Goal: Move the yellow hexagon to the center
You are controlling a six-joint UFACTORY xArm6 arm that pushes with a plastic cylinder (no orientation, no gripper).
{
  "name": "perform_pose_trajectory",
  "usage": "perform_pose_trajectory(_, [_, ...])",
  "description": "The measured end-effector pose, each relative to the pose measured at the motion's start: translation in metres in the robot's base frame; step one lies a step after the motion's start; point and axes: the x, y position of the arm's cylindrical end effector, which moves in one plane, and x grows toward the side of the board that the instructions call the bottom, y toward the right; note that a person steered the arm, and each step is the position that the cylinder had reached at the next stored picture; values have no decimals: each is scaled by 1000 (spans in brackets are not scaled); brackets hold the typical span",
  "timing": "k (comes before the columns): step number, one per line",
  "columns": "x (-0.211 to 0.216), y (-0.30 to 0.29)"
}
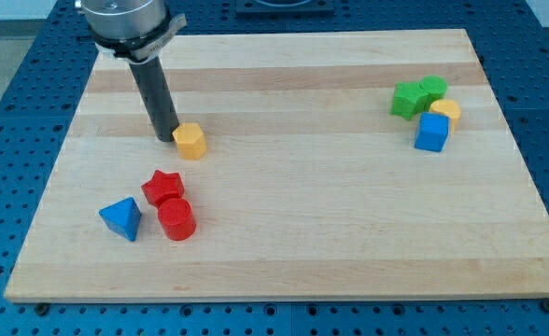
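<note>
The yellow hexagon (190,141) lies on the wooden board (293,233) in the upper left part of the view. My tip (166,138) stands just to the left of it, touching or almost touching its left side. The dark rod rises from the tip toward the view's top left.
A red star (162,187), a red cylinder (175,220) and a blue triangular block (122,217) sit at the lower left. At the upper right cluster a green star (407,99), a green block (433,90), a yellow block (446,111) and a blue cube (431,133).
</note>
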Motion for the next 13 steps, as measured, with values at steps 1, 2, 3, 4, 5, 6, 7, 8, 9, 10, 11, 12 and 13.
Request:
perform_pose_trajectory(1, [11,7])
perform_pose_trajectory(2, [14,9])
perform_pose_trajectory(3, [36,15])
perform_pose_trajectory(4, [50,28])
perform_pose_trajectory(5, [50,43])
perform_pose_trajectory(6, [44,44])
perform_pose_trajectory(7, [41,57])
perform_pose_trajectory(8, [39,81])
perform_pose_trajectory(9, [34,98])
perform_pose_trajectory(10, [30,107])
perform_pose_trajectory(11, [26,117])
perform_pose_trajectory(12, [23,131])
perform_pose_trajectory(13, [21,164])
